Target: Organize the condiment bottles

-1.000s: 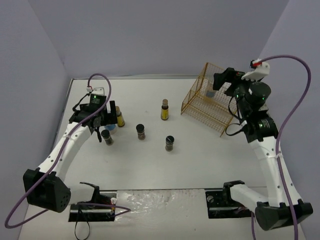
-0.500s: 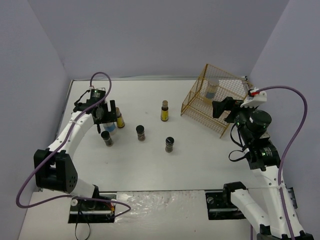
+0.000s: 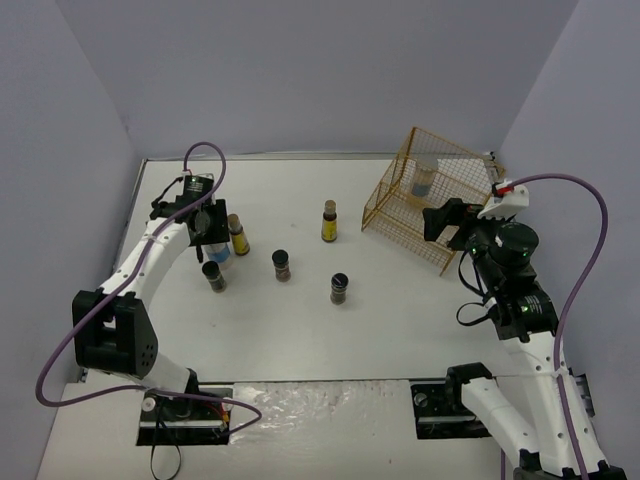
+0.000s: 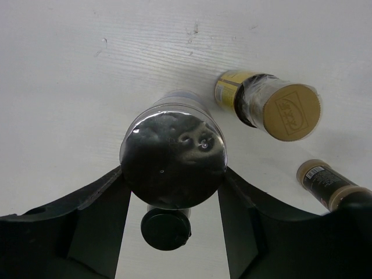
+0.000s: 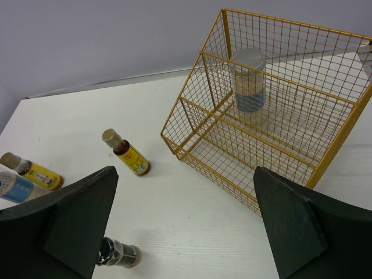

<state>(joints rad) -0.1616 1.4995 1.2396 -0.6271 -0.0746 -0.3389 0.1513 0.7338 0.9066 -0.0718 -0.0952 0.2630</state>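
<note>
1. At the far left of the table, the left gripper [image 4: 172, 177] is hanging over the wide pale jar [image 4: 172, 156] with the silver lid. Its fingers [image 4: 96, 224] are sitting one on each side, right at the lid's outline. Whether they are pressing on it cannot be told.
2. Just beside that jar, a short black-capped jar [image 4: 165, 228] and a yellow-labelled bottle [image 4: 273, 107] are standing close enough to be knocked. Lifting the pale jar straight up before moving sideways is looking like the safest way.
3. Toward the middle, two more dark jars [image 3: 282, 264] [image 3: 340, 288] and a second yellow bottle [image 3: 328, 220] are standing well apart, not yet sorted.
4. Further right, the gold wire rack [image 5: 192, 116] is holding the other pale jar [image 5: 249, 81] upright on its floor.
5. Near the rack's front, the right gripper [image 5: 185, 168] is hovering with its jaws wide apart, gripping nothing. It is probably worth keeping it clear of the rack's open side.
</note>
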